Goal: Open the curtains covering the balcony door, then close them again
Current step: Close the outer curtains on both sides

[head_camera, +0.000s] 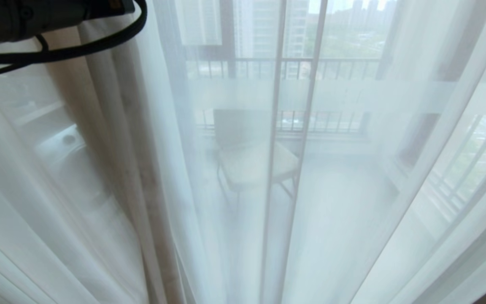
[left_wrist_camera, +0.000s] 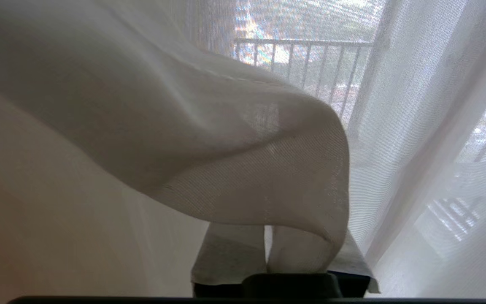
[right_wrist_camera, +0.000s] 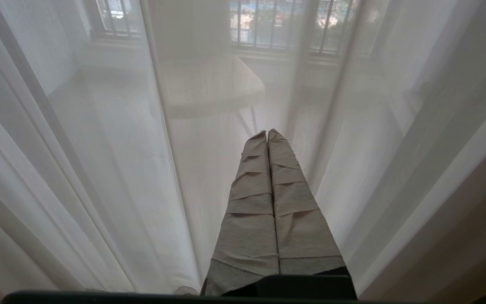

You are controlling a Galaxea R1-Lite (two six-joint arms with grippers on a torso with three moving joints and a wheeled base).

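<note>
From the head camera I see the sheer layer of the curtains drawn across nearly the whole view. Through it shows the balcony door, its dark frame and frosted band faint behind the cloth, and beyond that a chair and a railing on the balcony.

The cream-beige layer hangs bunched in folds on my left side. The left arm sits up in the top-left corner, a black cable looping beneath it.

Left wrist camera: a fold of the woven beige cloth drapes over the left gripper and hides most of the fingers. Only a thin slit shows between them — whether they grip the fabric, I cannot tell.

Right wrist camera: the right gripper has its padded fingers pressed flat together, holding nothing, pointed at the sheer.
</note>
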